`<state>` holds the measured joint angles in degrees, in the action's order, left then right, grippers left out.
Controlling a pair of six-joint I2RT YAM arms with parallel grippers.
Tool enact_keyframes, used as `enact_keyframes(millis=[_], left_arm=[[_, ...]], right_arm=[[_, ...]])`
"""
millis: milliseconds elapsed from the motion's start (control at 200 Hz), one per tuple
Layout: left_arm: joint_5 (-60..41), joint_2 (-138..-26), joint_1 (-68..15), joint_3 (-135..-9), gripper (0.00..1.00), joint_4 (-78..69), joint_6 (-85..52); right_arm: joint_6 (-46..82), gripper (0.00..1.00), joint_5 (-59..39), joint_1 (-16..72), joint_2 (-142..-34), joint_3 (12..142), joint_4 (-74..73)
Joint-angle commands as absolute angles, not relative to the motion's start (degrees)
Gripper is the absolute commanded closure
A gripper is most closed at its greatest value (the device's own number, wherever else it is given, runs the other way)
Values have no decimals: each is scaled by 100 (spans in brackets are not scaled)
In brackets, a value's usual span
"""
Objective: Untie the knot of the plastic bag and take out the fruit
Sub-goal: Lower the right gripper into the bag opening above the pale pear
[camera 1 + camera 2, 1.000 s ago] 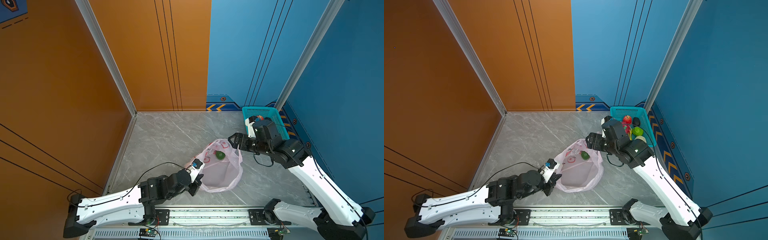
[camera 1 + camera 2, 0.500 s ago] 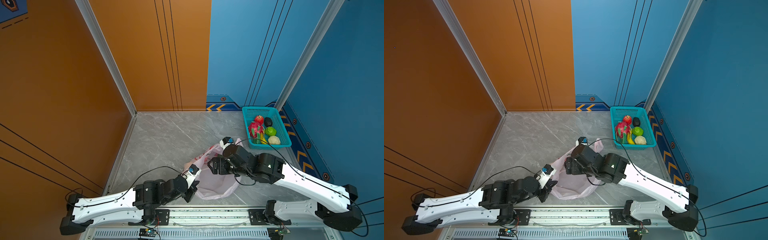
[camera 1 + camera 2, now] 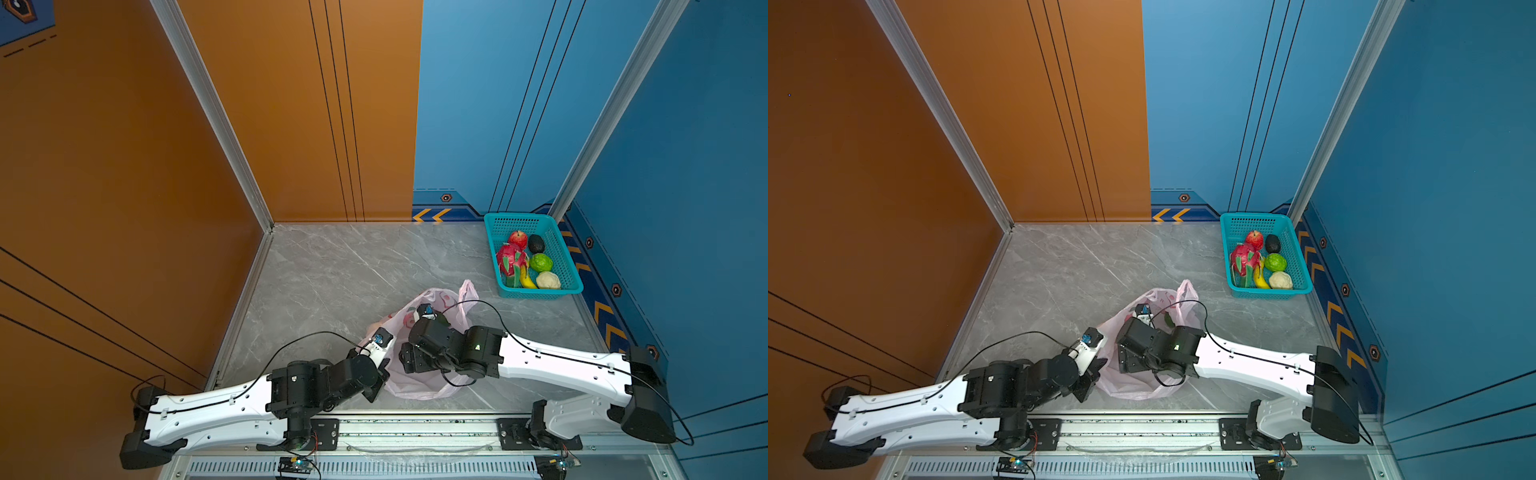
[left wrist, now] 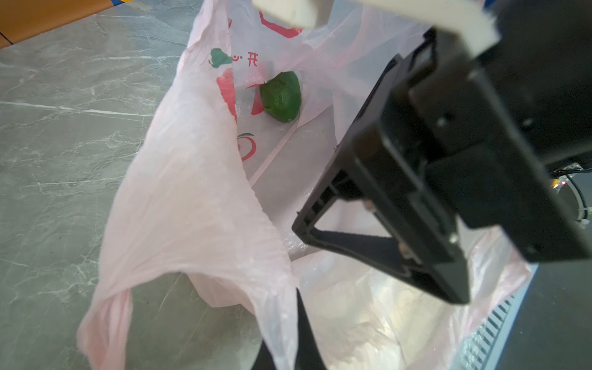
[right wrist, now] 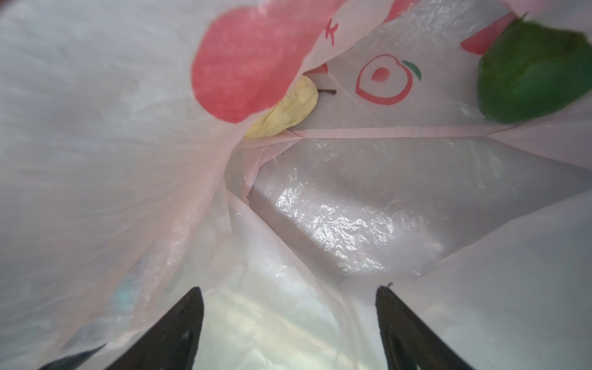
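With the knot apparently undone, fruit removal is in hand: the left gripper (image 4: 296,307) is pinching the rim of the thin translucent pale pink plastic bag (image 4: 192,198), holding its mouth open, while the right gripper (image 5: 288,288) sits inside, jaws spread and empty. Next it must reach deeper for the smooth green fruit (image 5: 528,70) or the lumpy yellow fruit (image 5: 288,110) half under a fold

My right tool (image 5: 288,288) cut off by the picture's edge behind its tips, green fruit (image 5: 528,73) ahead of it blurred and clipped, yellow fruit (image 5: 288,109) half behind a fold of plastic bag (image 5: 112,144), my left tool (image 4: 285,339) veiled by bag film, in both top views I can't see either tool's tips
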<state>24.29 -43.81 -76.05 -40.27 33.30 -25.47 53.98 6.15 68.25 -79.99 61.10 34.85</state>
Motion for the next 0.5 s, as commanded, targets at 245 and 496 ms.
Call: enact_keyframes(millis=[245,496], left_arm=[[2664,-4255,-7310,-4344,100,3364,-2313],[2492,-4285,-7216,-4307,100,3118,-2160]], right_arm=[[5804,16,275,6981,-8514,5465,2395],[6225,15,188,6748,-8981,5300,1459]])
